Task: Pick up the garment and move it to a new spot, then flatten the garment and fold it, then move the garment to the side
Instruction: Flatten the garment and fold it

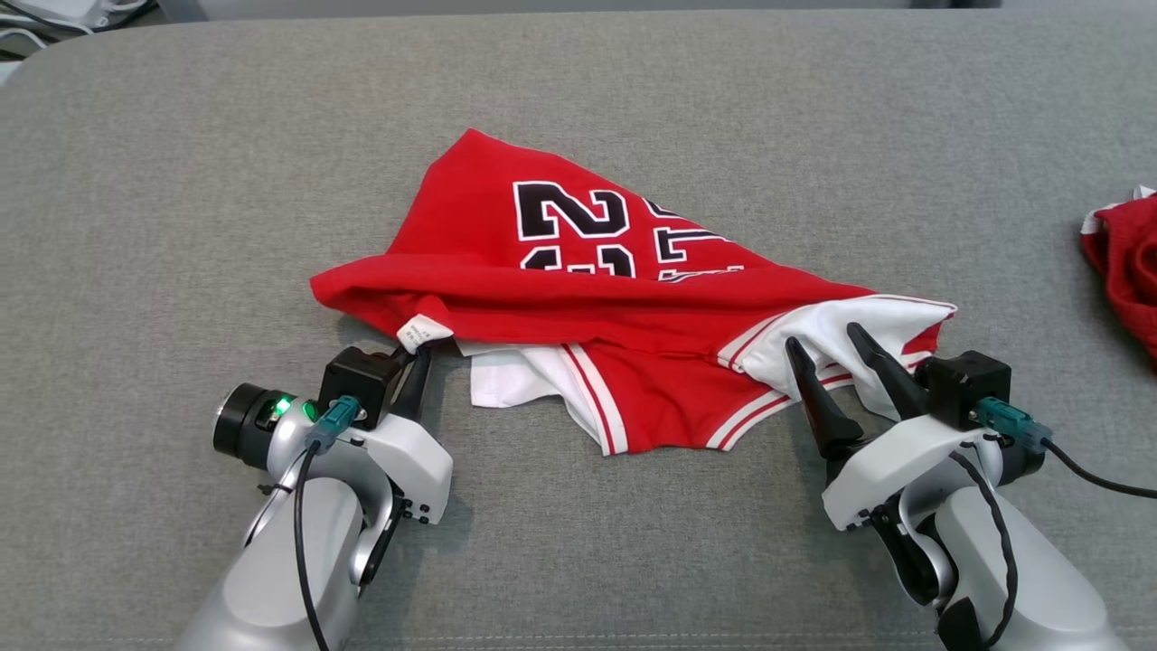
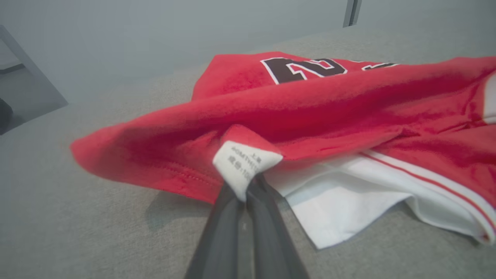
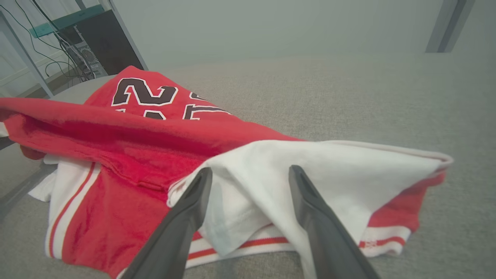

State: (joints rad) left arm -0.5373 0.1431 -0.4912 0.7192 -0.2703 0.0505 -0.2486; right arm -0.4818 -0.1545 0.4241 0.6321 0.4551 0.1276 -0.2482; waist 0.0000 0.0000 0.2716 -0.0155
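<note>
The garment (image 1: 578, 271) is a red jersey with white trim and black numbers, crumpled in the middle of the grey padded surface. My left gripper (image 1: 418, 348) is shut on the garment's near left corner, at a white care label (image 2: 242, 162) pinched between the two dark fingers (image 2: 232, 209). My right gripper (image 1: 824, 348) stands open at the garment's near right end, its fingers (image 3: 193, 197) spread over a white fold (image 3: 310, 174) of the garment (image 3: 128, 135) without closing on it.
A second red and white cloth (image 1: 1125, 262) lies at the right edge of the grey surface (image 1: 181, 181). Beyond the surface's far left corner stand a metal rack and cables (image 3: 73, 50).
</note>
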